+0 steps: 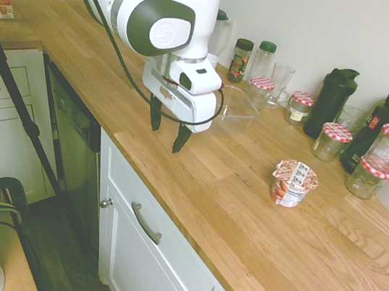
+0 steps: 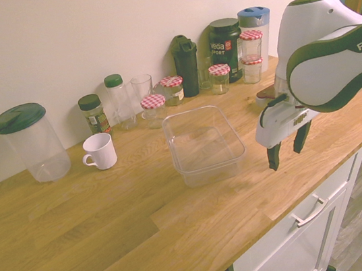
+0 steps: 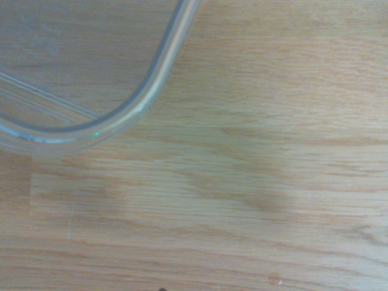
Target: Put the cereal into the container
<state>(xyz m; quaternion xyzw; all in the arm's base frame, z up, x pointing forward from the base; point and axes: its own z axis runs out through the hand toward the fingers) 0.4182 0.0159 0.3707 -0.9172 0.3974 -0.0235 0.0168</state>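
I hold the claw [image 1: 169, 128] over the wooden surface [image 2: 113, 227], its two fingers apart with nothing between them, near the clear plastic container [image 2: 204, 147]. The cereal cup [image 1: 293, 184], its patterned foil lid on, stands upright on the surface, outside the container and well apart from it. A white mug [image 2: 99, 152] stands beyond the container, near a pitcher [image 2: 36, 145] with a green lid.

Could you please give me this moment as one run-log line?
hand: open, empty, above counter | cup: upright on counter, outside tub | tub: on counter, no cup inside | placing: not done
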